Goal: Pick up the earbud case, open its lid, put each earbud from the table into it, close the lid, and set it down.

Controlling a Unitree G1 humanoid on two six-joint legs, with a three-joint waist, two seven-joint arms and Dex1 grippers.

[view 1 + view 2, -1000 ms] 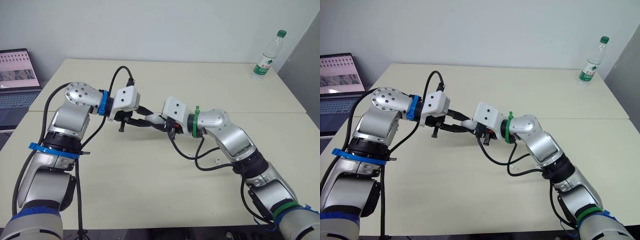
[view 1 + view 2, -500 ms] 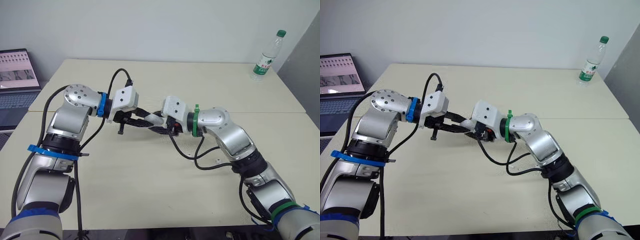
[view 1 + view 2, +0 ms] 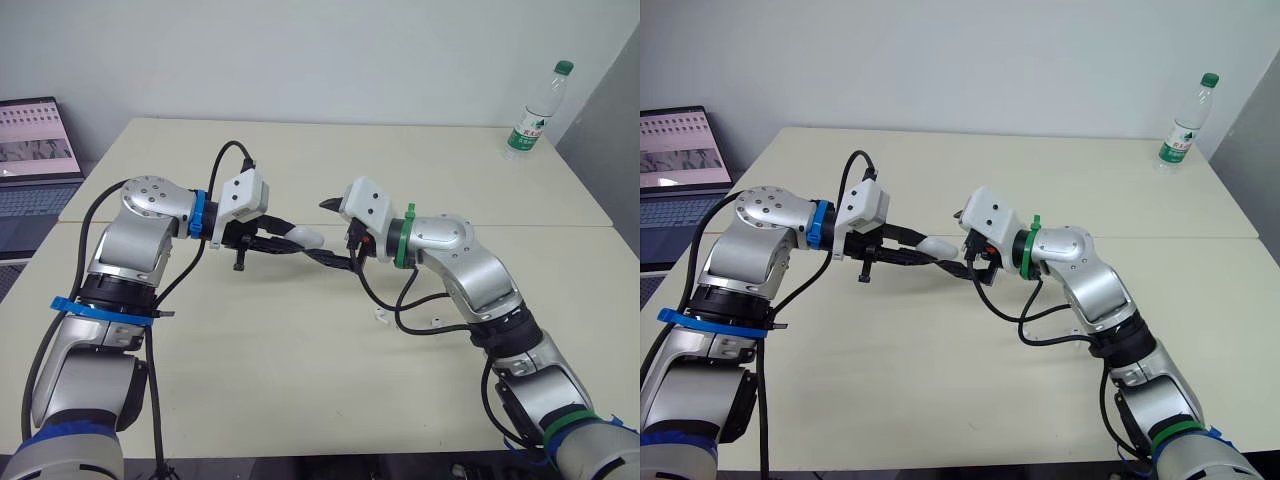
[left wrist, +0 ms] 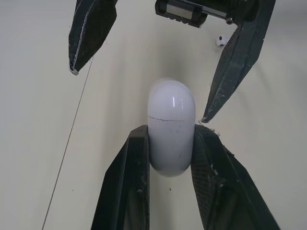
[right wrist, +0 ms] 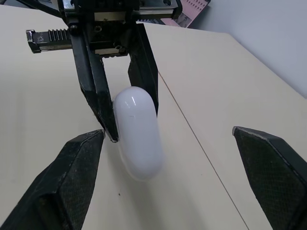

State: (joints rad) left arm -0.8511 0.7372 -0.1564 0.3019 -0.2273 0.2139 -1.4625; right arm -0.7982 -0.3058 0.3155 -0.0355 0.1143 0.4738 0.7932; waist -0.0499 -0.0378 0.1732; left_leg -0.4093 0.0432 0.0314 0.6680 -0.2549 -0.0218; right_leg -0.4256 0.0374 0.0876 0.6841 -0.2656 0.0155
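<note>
Earbud case (image 4: 170,127): white, lid shut, held over the middle of the tabletop (image 3: 300,400).
Laptop (image 3: 35,150): beyond the left edge, screen lit.
Left gripper (image 3: 287,241): yours, fingers clamped on the case's lower half.
Right gripper (image 5: 168,133): yours, fingers spread wide, one either side of the case's lid end.
Earbuds (image 3: 381,316): two small white pieces on the tabletop, right of centre, toward the near edge.
Bottle (image 3: 535,110): upright at the far right corner.

The white earbud case (image 4: 171,110), lid shut, sits clamped in the left end effector (image 4: 171,129), an earbud (image 4: 220,40) lying on the table (image 4: 38,143).
</note>
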